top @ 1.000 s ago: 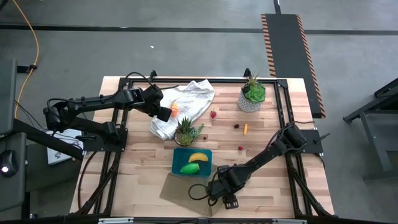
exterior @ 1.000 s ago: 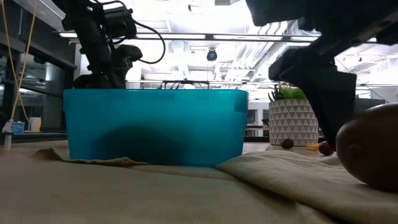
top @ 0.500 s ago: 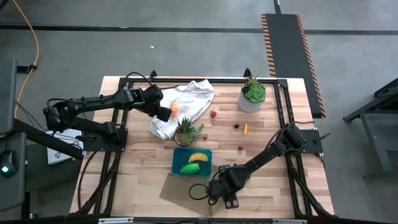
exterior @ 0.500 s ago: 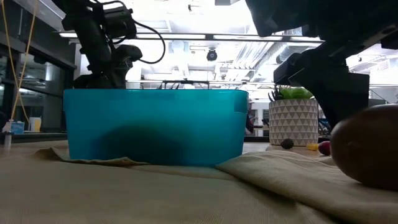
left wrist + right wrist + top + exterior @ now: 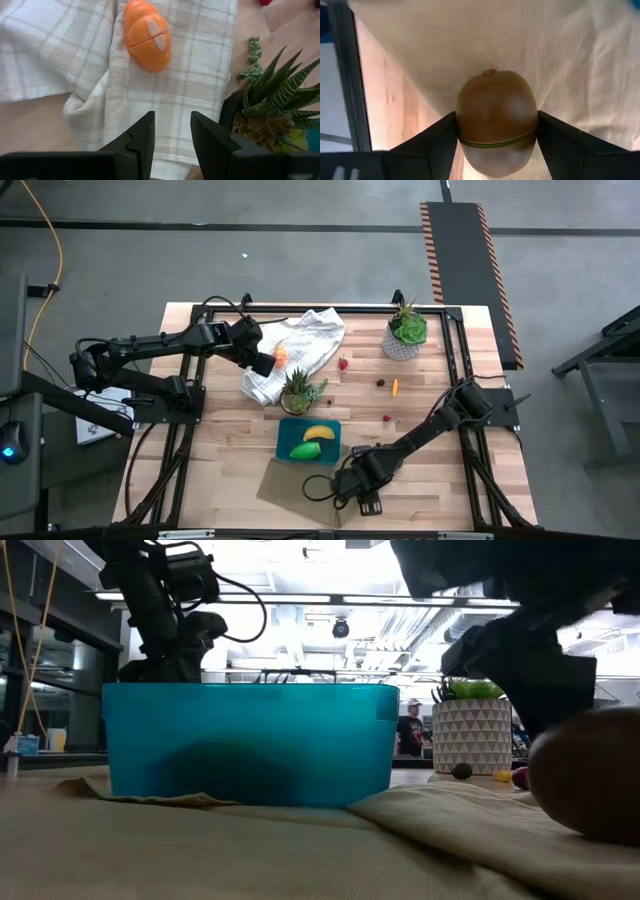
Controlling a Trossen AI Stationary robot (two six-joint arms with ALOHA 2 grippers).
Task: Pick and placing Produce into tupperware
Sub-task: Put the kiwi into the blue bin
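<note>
Right end effector (image 5: 496, 131) sits low over the tan cloth (image 5: 470, 45) at the near edge of the table (image 5: 440, 480), its two fingers pressed against either side of the brown kiwi (image 5: 496, 127), grasping it. The kiwi rests on the cloth, beside the teal tupperware (image 5: 250, 740). Inside the tupperware lie a yellow banana (image 5: 318, 433) and a green pepper (image 5: 305, 450). Left end effector (image 5: 171, 131) hangs over the white plaid towel (image 5: 190, 75), partly open and empty, with an orange piece (image 5: 148, 35) lying on the towel just ahead. A spiky potted plant (image 5: 270, 110) stands beside the towel.
</note>
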